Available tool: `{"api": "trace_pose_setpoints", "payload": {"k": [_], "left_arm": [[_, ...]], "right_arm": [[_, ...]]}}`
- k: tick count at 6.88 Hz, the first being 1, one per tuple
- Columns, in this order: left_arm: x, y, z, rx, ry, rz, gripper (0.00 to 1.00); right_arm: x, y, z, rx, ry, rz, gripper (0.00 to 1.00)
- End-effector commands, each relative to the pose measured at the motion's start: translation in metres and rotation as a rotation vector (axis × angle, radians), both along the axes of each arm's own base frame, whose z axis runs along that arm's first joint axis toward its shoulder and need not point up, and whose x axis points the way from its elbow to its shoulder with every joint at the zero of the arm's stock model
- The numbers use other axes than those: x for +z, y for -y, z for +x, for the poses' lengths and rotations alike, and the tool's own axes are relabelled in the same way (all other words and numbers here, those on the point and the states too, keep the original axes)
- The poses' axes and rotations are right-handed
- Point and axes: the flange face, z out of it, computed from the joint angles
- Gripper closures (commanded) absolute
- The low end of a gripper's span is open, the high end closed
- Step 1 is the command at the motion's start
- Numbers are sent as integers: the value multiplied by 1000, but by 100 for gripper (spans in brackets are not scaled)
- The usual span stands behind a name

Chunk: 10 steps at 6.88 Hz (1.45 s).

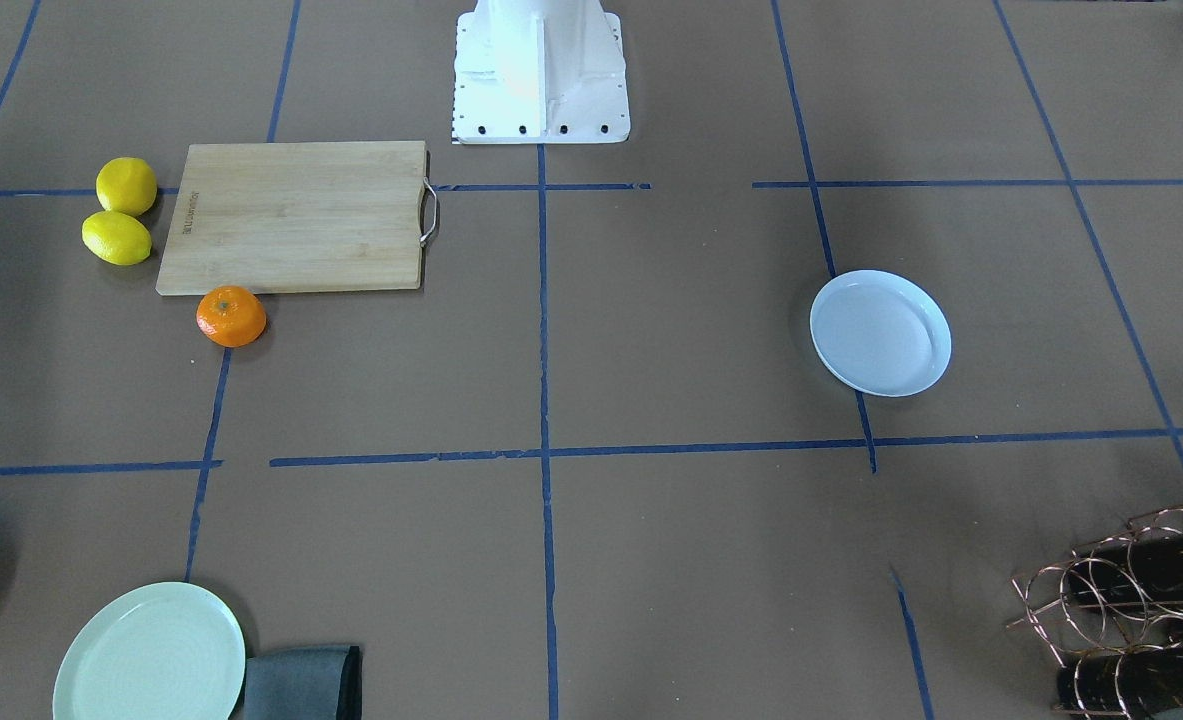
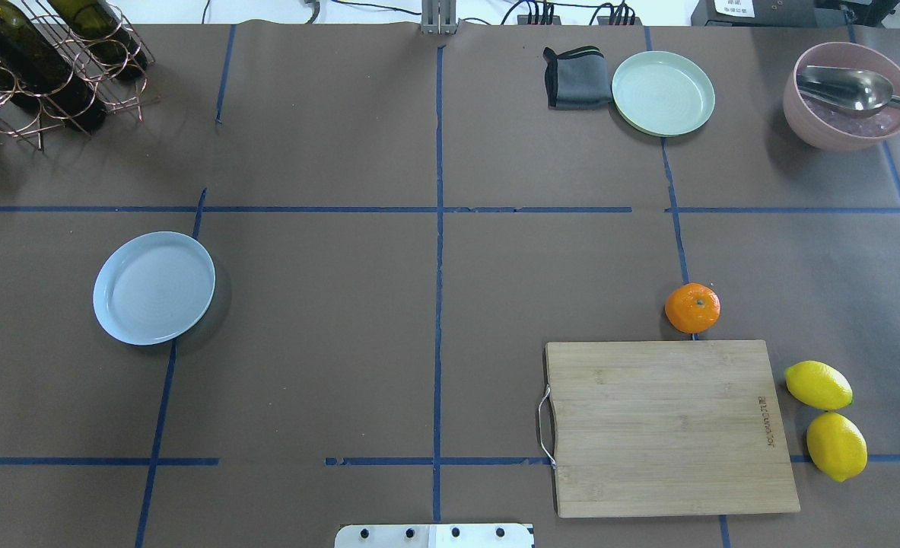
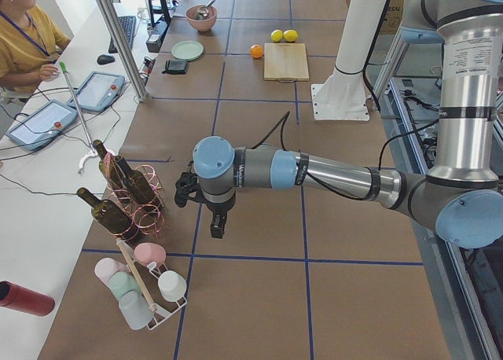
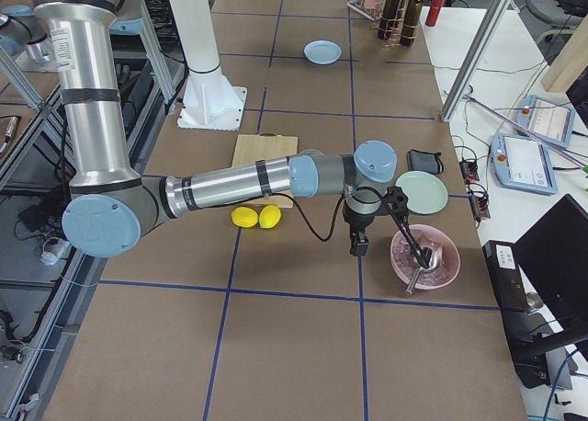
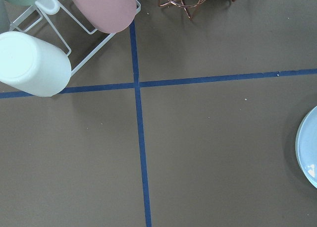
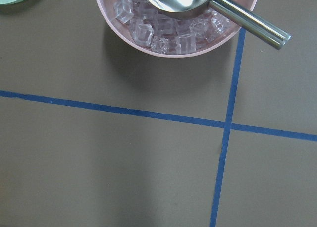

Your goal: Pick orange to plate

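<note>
The orange (image 2: 692, 307) lies on the brown table just beyond the far edge of a wooden cutting board (image 2: 670, 426), on my right side; it also shows as the orange (image 1: 231, 316) and the small orange (image 3: 257, 51). The white-bluish plate (image 2: 154, 288) sits empty on my left side, the same plate (image 1: 881, 333) whose rim edge is the plate (image 5: 309, 152). My left gripper (image 3: 216, 228) hangs over the table near the bottle rack, and I cannot tell its state. My right gripper (image 4: 358, 246) hangs beside the pink bowl, far from the orange, and I cannot tell its state either.
Two lemons (image 2: 826, 418) lie right of the board. A pale green plate (image 2: 663, 93), grey cloth (image 2: 575, 76) and pink bowl (image 2: 849, 95) of ice with a metal scoop stand at the far right. A copper bottle rack (image 2: 46, 68) is far left, a cup rack (image 3: 145, 285) beside it.
</note>
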Motion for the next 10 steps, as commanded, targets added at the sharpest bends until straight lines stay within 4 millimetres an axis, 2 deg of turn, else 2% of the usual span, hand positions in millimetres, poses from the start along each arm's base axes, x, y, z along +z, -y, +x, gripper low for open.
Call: {"api": "trace_pose_setpoints", "payload": {"k": [1, 3, 4, 5, 6, 7, 8, 9, 10], "left_arm": [[-11, 2, -3, -6, 3, 28, 0], [-28, 1, -3, -5, 8, 80, 0], [-16, -16, -2, -6, -6, 75, 0], [-27, -12, 13, 13, -63, 96, 0], [-34, -5, 41, 50, -89, 160, 0], [-30, 6, 98, 88, -150, 155, 0], [-44, 6, 164, 50, -167, 120, 0], [-52, -2, 225, -35, -137, 61, 0], [-47, -12, 270, -37, -100, 22, 0]], "right_arm": [[-1, -2, 2, 5, -21, 3, 0], [-3, -2, 1, 6, -13, 4, 0], [1, -5, 2, 6, -12, -3, 0], [4, -7, 2, 5, -12, -10, 0], [5, -9, -1, 0, 8, -16, 0], [4, -8, -2, -1, 14, -17, 0], [-3, -3, -7, -10, 15, 0, 0], [-3, -2, -7, -10, 17, 0, 0], [-3, -2, -8, -13, 17, 1, 0]]}}
